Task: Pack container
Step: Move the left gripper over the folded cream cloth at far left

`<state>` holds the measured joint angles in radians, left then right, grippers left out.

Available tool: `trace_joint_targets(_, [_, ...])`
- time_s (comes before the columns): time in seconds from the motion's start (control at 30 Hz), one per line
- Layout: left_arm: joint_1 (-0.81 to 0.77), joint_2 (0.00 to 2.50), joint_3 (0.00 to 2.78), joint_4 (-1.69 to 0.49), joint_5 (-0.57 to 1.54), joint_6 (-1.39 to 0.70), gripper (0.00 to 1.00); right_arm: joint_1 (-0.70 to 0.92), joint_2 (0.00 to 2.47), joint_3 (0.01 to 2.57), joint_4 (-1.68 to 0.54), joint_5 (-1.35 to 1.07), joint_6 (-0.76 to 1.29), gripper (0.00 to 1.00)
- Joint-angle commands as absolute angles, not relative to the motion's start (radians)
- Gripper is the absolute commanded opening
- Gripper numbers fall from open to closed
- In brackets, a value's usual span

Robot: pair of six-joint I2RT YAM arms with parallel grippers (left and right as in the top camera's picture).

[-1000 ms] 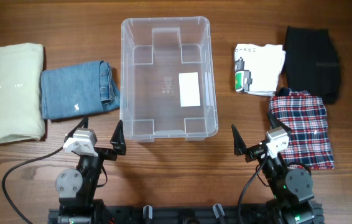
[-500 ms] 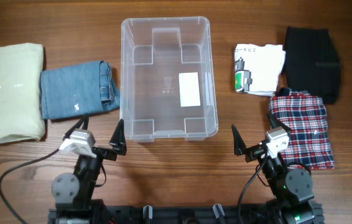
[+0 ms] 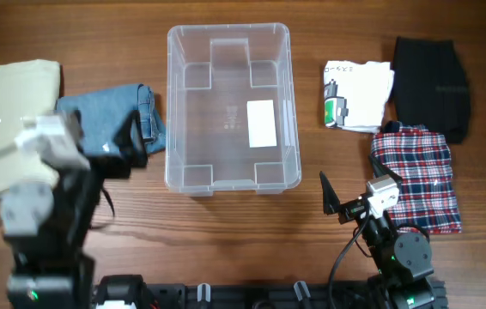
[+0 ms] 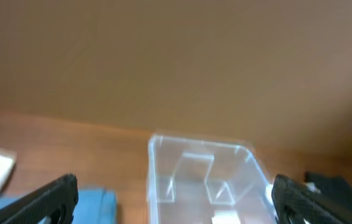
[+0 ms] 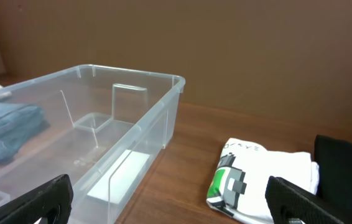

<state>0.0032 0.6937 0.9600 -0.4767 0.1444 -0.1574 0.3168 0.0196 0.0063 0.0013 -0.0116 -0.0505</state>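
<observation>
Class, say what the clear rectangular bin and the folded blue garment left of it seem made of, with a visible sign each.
Clear rectangular bin: likely rigid plastic, glossy; see-through walls, moulded rim.
Folded blue garment: probably denim, matte; faded blue cloth, stitched hem.

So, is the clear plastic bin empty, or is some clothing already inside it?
Empty. Inside the clear rectangular plastic bin only its white bottom label shows; no garment lies in it.

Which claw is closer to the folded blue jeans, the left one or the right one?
Left. The left claw hovers over the jeans, left of the container; the right claw sits across the container, near the plaid garment.
</observation>
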Motion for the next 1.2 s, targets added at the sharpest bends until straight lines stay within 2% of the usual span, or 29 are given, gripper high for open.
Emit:
trace_joint_targets(0.0, [0.047, 0.984, 1.373, -0.729, 0.208, 0.032, 1.0, 0.313, 0.014, 0.005, 0.006, -0.025, -0.052, 1.0])
trace_joint_targets(0.13, [0.154, 1.238, 1.783, -1.048, 0.286, 0.12, 1.0, 0.313, 0.014, 0.005, 0.006, -0.025, -0.052, 1.0])
trace_joint_targets(0.27, [0.226, 1.382, 2.005, -1.142, 0.288, 0.119, 1.0, 0.313, 0.014, 0.005, 0.005, -0.025, -0.052, 1.0])
trace_joint_targets(0.6, [0.239, 1.402, 2.014, -1.154, 0.277, 0.125, 1.0, 0.313, 0.014, 0.005, 0.006, -0.025, -0.052, 1.0])
trace_joint_targets(0.73, [0.253, 1.434, 2.014, -1.154, 0.174, 0.102, 1.0, 0.313, 0.014, 0.005, 0.006, -0.025, -0.052, 1.0])
trace_joint_targets(0.87, [0.313, 1.505, 2.014, -1.169, 0.139, -0.014, 1.0, 0.313, 0.014, 0.005, 0.006, -0.025, -0.052, 1.0])
trace_joint_targets(1.17, [0.489, 1.703, 2.014, -1.183, 0.128, -0.034, 1.0, 0.313, 0.014, 0.005, 0.006, -0.025, -0.052, 1.0])
